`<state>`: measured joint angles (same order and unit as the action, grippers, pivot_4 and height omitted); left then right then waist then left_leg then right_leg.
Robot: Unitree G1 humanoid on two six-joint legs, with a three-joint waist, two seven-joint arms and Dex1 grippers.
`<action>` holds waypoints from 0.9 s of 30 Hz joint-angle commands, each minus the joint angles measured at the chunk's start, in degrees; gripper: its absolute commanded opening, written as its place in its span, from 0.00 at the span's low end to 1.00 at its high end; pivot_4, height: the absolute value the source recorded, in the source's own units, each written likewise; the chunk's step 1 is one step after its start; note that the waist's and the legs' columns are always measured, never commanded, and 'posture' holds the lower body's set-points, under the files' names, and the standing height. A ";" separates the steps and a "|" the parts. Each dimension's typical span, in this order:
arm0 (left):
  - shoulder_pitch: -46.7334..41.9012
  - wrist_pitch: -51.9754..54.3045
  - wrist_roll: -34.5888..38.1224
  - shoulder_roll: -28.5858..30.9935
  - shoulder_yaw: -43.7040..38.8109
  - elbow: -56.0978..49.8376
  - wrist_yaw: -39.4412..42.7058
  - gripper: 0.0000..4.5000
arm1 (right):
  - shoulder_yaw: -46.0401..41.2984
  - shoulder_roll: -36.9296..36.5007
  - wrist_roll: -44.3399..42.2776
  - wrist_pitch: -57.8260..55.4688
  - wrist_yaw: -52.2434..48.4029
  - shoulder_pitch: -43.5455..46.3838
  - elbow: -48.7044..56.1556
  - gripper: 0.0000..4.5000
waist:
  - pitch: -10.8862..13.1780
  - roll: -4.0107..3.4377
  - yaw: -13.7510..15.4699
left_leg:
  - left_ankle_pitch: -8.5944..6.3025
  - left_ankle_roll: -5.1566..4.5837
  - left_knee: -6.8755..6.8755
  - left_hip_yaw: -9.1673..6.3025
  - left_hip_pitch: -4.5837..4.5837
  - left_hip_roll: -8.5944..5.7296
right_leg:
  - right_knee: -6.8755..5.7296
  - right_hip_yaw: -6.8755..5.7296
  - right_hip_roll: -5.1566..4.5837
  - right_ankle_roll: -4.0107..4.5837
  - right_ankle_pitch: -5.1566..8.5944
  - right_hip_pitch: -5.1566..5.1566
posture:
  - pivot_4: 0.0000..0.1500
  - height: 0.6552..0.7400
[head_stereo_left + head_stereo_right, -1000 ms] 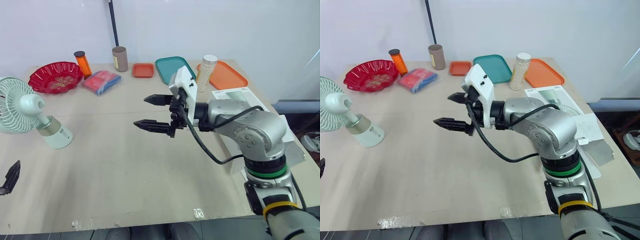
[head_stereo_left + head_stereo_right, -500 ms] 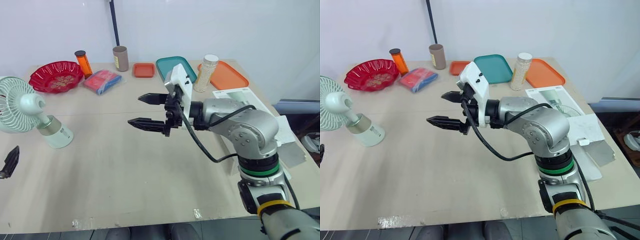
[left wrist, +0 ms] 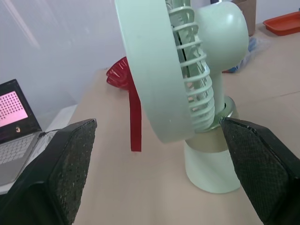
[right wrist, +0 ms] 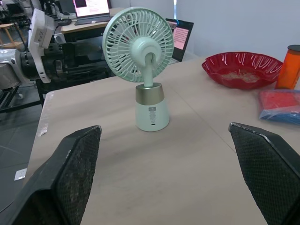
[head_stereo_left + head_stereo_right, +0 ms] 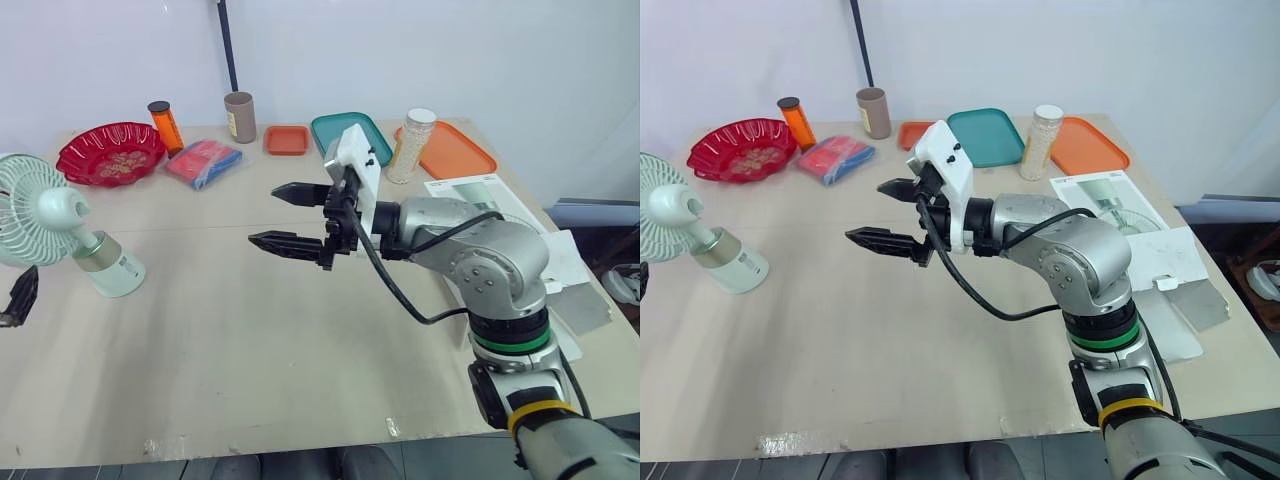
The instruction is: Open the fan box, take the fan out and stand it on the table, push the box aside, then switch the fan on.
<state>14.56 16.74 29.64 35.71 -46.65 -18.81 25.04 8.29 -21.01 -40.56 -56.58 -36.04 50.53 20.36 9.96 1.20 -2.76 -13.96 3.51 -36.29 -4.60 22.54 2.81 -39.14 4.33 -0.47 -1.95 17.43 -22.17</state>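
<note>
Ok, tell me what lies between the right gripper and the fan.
Nothing but bare table. The right wrist view looks from the open right gripper straight to the fan, and nothing stands on the stretch between them.

Table (image 5: 250,340): fan (image 5: 50,210), red bowl (image 5: 110,152), teal tray (image 5: 345,135), box (image 5: 1108,192), possibly pouch (image 5: 203,163).

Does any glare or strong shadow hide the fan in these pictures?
Left eye view: even light, no strong shadow on the fan, small shiny patches at the near edge of the table. Right wrist view: fan plainly lit, no glare on it.
</note>
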 commanded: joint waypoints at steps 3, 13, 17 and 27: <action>-4.96 -0.64 -1.34 1.62 2.38 3.37 -0.35 1.00 | -1.88 0.21 -1.28 0.15 0.66 0.88 2.84 0.99 | 0.00 0.01 -0.02 | 0.00 0.01 0.00 -0.01 0.02 0.00 | -0.01 -0.02 0.00 0.00 0.00 -0.01 | 1.00 1.00; -12.31 2.77 1.86 1.27 2.78 2.42 -3.62 1.00 | -2.08 -0.36 -2.01 -1.02 1.77 0.30 4.06 0.99 | 0.00 0.02 -0.06 | 0.02 0.03 0.01 -0.01 0.06 0.02 | -0.02 -0.03 -0.01 0.01 -0.01 -0.07 | 1.00 1.00; -11.92 3.01 2.27 1.20 1.99 1.98 -4.04 0.88 | -1.89 -0.36 -1.97 -0.88 1.82 0.16 4.12 1.00 | 0.00 0.02 -0.03 | 0.02 0.04 0.02 -0.01 0.06 0.02 | -0.02 -0.03 -0.01 0.01 -0.01 -0.07 | 1.00 1.00; -9.39 4.41 4.13 1.25 -0.62 -0.05 -4.19 0.72 | -1.20 -0.26 -1.76 -0.17 1.11 -0.15 3.71 1.00 | 0.01 0.03 -0.01 | 0.02 0.04 0.02 -0.01 0.06 0.02 | -0.02 -0.03 -0.01 0.01 -0.01 -0.07 | 1.00 1.00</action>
<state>4.68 21.32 32.80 36.51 -44.79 -16.78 21.19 8.22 -21.39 -41.84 -57.77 -34.71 50.11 22.34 9.97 1.23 -2.77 -13.94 3.55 -36.27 -4.61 22.60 2.83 -39.16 4.30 -0.48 -1.94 17.41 -22.25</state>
